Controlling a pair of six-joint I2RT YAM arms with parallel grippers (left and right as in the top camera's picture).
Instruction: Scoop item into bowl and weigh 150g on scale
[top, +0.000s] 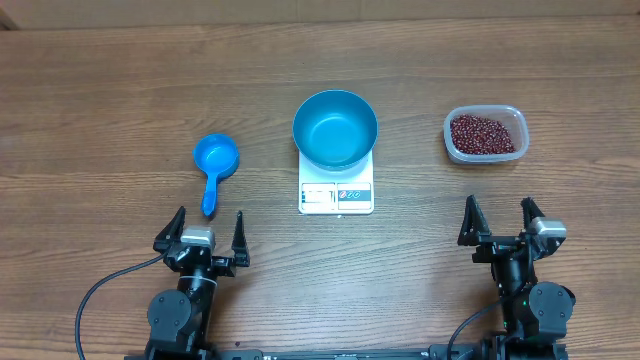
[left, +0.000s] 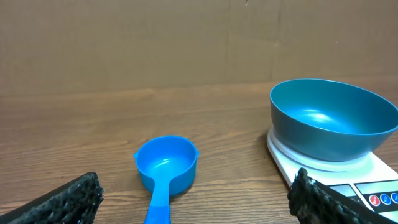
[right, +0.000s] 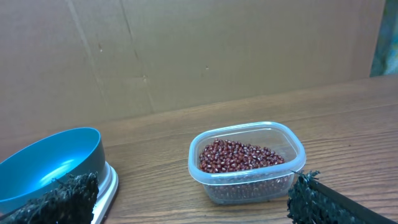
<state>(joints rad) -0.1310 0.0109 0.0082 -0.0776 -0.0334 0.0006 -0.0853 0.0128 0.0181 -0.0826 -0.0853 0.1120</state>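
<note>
The deep blue bowl stands empty on the white scale at the table's middle. Dark red-brown beans fill a clear plastic tub to the right. A small blue scoop lies left of the scale, handle toward me. My left gripper is open, just short of the scoop's handle. My right gripper is open near the front edge, short of the tub, nothing between its fingers.
The wooden table stretches to a brown cardboard wall at the back. Both arm bases and cables sit at the front edge.
</note>
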